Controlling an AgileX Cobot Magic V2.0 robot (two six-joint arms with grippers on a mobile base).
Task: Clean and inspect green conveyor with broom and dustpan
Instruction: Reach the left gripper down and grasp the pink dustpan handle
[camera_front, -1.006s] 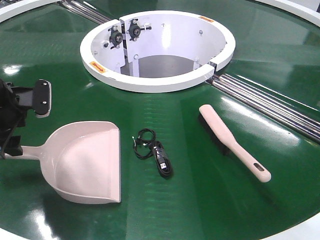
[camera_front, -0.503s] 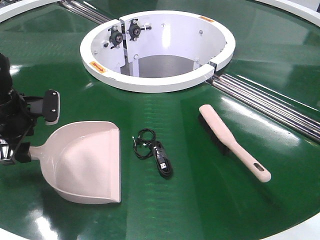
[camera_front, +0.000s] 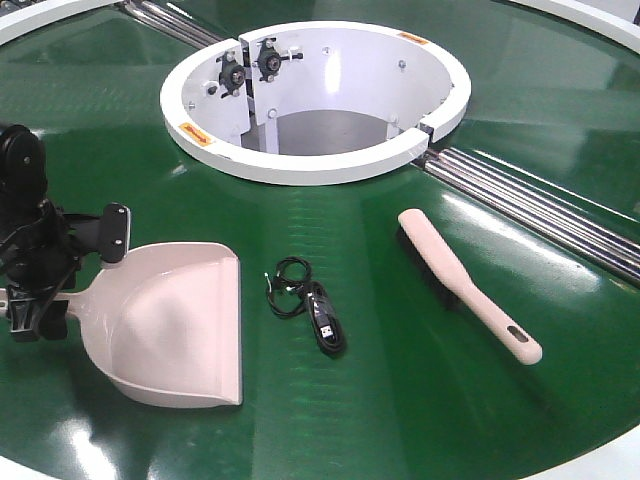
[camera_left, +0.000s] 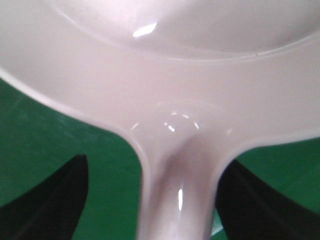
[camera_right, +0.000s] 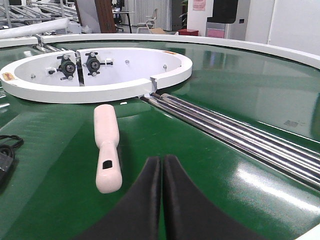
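Green glossy conveyor belt fills the front view, and I report from its left edge rightward. I find the black left gripper at the left edge, its jaws spread on either side of the dustpan's straight handle. The wrist view shows green belt between the left finger and the handle, so nothing is clamped. The pale pinkish-beige plastic dustpan lies flat near the front-left edge, mouth facing right. Just beside its mouth lies a coiled black cable. Right of centre lies the long pinkish-beige hand broom, slotted handle end toward the front-right edge, near the silver metal rails. The right gripper waits outside the front view, well short of the broom, fingers pressed together, holding nothing.
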